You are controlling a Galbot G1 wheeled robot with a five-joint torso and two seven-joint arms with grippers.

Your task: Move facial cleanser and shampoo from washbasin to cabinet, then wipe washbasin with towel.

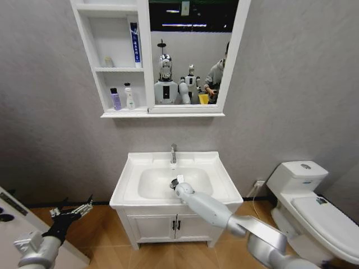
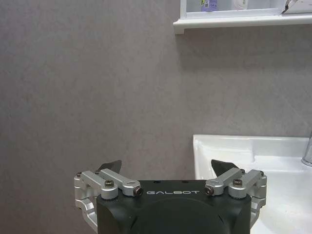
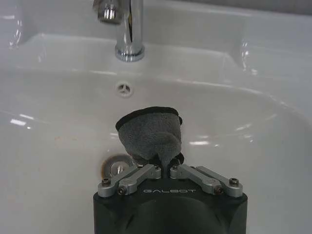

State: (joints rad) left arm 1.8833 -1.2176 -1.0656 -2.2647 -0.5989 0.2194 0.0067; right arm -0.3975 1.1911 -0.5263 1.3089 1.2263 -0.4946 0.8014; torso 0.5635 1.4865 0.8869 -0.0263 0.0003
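My right gripper [image 3: 164, 168] is squeezed tight on the towel [image 3: 151, 134], down inside the washbasin [image 1: 130, 168] bowl by the drain [image 3: 116, 167], so I can rub it clean. Two bottles [image 1: 122, 98] sit on the cabinet [image 1: 90, 45] shelf. My left gripper [image 2: 166, 168] waits wide open, holding nothing, beside the washbasin.

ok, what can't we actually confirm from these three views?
- Towel contact with the washbasin bowl: right wrist view, the towel's underside is hidden behind the cloth itself.
- Right tool fingertips: wrapped in towel; head view has them too small.
- Bottle labels on the cabinet: too small in the head view, cut off by the top edge in the left wrist view.
- Left tool: open, beside the washbasin.
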